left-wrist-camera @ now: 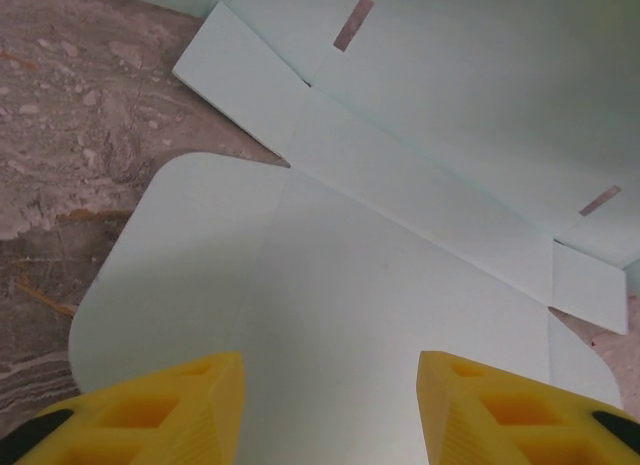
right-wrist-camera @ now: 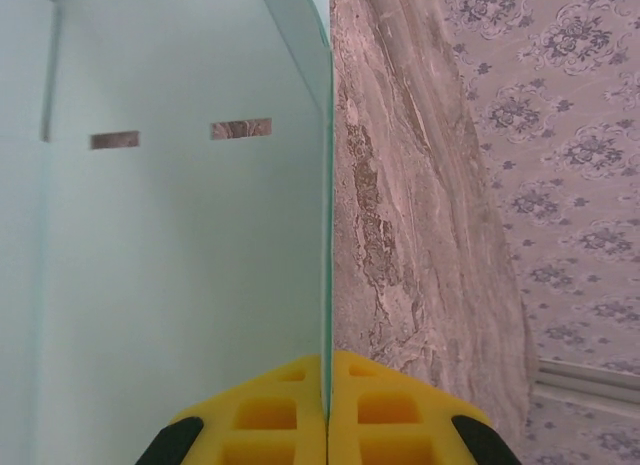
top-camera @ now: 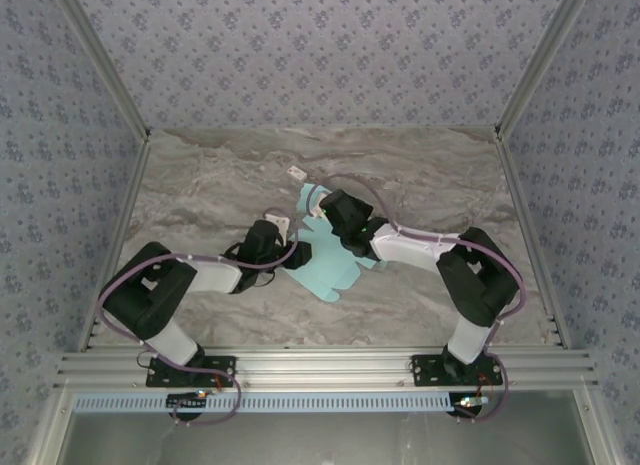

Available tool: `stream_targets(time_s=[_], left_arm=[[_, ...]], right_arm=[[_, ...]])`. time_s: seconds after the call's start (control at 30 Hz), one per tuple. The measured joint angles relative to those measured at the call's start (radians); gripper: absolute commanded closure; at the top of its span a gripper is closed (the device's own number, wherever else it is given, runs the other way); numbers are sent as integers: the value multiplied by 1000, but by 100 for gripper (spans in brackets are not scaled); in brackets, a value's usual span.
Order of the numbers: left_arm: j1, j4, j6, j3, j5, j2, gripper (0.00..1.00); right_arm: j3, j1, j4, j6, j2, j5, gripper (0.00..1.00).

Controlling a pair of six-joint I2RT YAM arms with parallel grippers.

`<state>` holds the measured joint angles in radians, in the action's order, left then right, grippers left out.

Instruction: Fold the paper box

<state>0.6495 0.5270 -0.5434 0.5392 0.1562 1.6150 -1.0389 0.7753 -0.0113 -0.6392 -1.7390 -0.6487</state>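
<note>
Nearest the overhead camera: both arm bases [top-camera: 190, 370] bolted to the rail [top-camera: 320, 363], elbows bowed outward, forearms angling in toward the middle of the marbled surface [top-camera: 200, 175]. Between the forearms, the paper box [top-camera: 332, 272], pale blue and unfolded, mostly lying flat. Left pincer [top-camera: 282, 253] at the sheet's left edge, right pincer [top-camera: 328, 213] over its far part. Small white tag [top-camera: 295, 172] just beyond, apart from the card. From the left wrist: yellow fingers [left-wrist-camera: 190, 405] of the left pincer [left-wrist-camera: 328, 370] standing well apart, gripping nothing. Below and between them, a rounded flap of the paper box [left-wrist-camera: 380, 285] flat on the surface [left-wrist-camera: 80, 105], with a narrow panel and two slits farther off. Cannot tell whether the fingertips touch the card. From the right wrist: right pincer [right-wrist-camera: 328, 370] pressed shut on a thin upright edge of the paper box [right-wrist-camera: 180, 265]. Panel standing to the left with short slits cut through it, surface [right-wrist-camera: 400, 235] and patterned wall [right-wrist-camera: 560, 135] to the right.
</note>
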Motion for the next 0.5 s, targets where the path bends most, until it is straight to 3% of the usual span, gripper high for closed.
stream_targets(time_s=[0.5], left_arm=[[-2, 178, -5, -24, 0, 89, 52]], right_arm=[[106, 42, -267, -153, -24, -135, 100]])
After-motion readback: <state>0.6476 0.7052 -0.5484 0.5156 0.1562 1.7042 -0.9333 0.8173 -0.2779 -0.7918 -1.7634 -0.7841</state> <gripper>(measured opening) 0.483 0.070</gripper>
